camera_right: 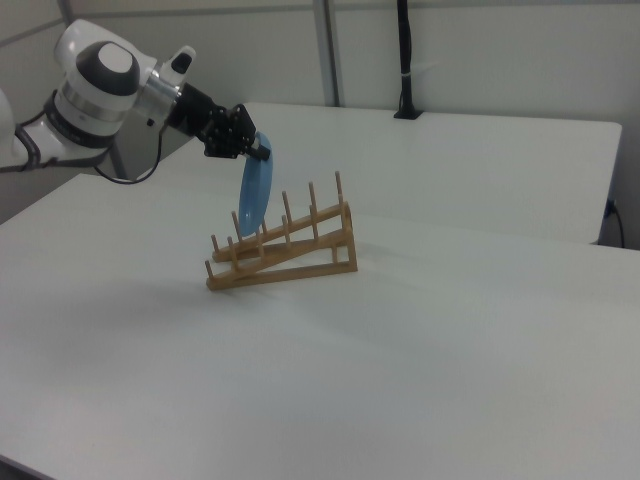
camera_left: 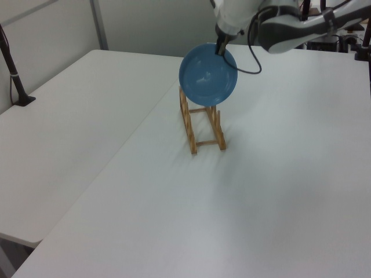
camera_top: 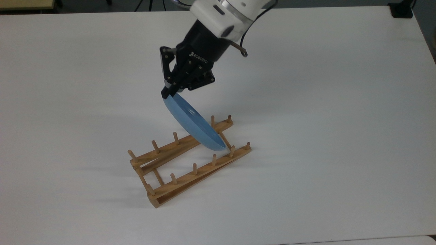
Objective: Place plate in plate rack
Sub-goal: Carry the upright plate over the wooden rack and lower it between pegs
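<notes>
Both jaws clamp the plate's (camera_top: 194,124) top rim.

A broad white table (camera_top: 323,102) takes up the scene, and a second white table (camera_left: 64,127) stands edge to edge with it at 9 o'clock in the left view. A dark post on a flat base (camera_left: 14,75) stands on that second table at 9 o'clock, and a black clamp (camera_top: 402,10) sits at the main table's 1 o'clock corner in the top view.

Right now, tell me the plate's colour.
The plate is plain light blue, clearest in the left view.
</notes>
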Robot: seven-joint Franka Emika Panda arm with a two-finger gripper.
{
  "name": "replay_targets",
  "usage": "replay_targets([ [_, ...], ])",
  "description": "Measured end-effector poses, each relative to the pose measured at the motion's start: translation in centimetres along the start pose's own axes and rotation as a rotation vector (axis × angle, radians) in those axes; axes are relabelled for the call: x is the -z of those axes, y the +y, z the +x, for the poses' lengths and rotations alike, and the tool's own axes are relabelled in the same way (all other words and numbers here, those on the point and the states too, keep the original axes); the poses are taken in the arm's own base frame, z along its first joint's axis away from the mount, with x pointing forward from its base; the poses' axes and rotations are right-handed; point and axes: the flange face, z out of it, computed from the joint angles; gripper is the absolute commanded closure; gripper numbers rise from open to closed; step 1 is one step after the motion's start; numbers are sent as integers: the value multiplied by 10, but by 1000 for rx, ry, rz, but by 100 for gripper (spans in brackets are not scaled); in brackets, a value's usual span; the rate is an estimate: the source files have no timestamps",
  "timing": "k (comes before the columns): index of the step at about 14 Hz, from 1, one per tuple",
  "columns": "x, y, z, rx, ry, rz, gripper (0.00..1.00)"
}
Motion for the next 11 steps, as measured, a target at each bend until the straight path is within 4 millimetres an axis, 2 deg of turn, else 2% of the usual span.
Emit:
replay_targets([
  [3, -12, -29, 0, 20, -10, -22, 100],
  [5, -9, -46, 1, 38, -8, -17, 100],
  [9, -8, -67, 0, 65, -10, -11, 99],
  [11, -9, -77, 0, 80, -12, -8, 83],
])
